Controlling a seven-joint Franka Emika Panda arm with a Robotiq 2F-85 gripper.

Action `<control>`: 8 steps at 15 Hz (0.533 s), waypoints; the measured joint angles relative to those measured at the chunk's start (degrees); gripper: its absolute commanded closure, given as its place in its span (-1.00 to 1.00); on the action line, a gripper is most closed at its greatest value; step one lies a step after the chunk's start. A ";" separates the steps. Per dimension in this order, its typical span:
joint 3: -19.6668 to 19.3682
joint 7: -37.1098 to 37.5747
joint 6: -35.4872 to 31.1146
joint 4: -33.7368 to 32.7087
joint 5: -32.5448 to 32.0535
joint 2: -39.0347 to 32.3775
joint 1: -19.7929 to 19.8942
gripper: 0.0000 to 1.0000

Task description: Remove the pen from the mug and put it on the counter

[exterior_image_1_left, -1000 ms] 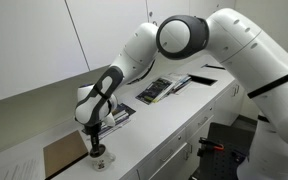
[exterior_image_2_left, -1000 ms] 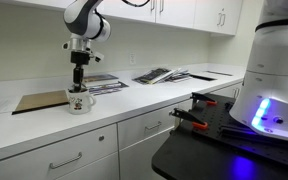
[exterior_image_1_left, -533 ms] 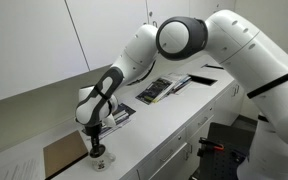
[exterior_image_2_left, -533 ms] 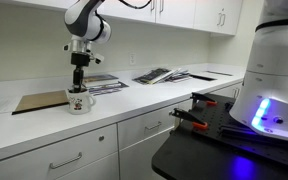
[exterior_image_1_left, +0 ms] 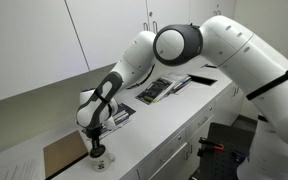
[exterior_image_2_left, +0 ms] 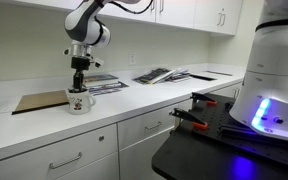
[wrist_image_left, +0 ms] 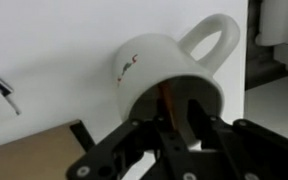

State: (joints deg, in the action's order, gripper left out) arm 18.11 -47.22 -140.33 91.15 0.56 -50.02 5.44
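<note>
Mug (exterior_image_2_left: pixel 77 102) sits on the white counter (exterior_image_2_left: pixel 134 101) with the pen (wrist_image_left: pixel 165 102) inside, and the gripper (wrist_image_left: pixel 172 126) dips into its mouth. I cannot tell if it pinches the pen. Squeeze firmly, then lift straight up so the mug does not tip.

We count one small white ceramic mug (exterior_image_2_left: pixel 79 102) with a single loop handle, at the lower left of an exterior view. In the wrist view we make out one thin orange pen (wrist_image_left: pixel 165 100) inside it. One flat brown rectangular board (exterior_image_2_left: pixel 39 101) shows at the left edge. There are two lots of printed matter: one stack of books (exterior_image_2_left: pixel 102 84) at centre left and one fanned spread of magazines (exterior_image_2_left: pixel 162 74) mid-frame. One white robot arm (exterior_image_1_left: pixel 184 40) carries one black gripper (exterior_image_1_left: pixel 96 147). Two silver bar drawer handles (exterior_image_2_left: pixel 66 160) show along the bottom.
</note>
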 measured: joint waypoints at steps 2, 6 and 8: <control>0.01 0.00 -0.01 -0.53 -0.05 -0.51 -0.02 0.46; 0.14 -0.06 -0.18 -1.09 -0.12 -1.04 -0.13 1.00; 0.27 -0.68 -0.25 -1.41 -0.15 -1.04 -0.19 0.93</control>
State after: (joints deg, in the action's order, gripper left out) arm 18.37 -47.90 -140.58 89.75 0.41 -51.07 5.25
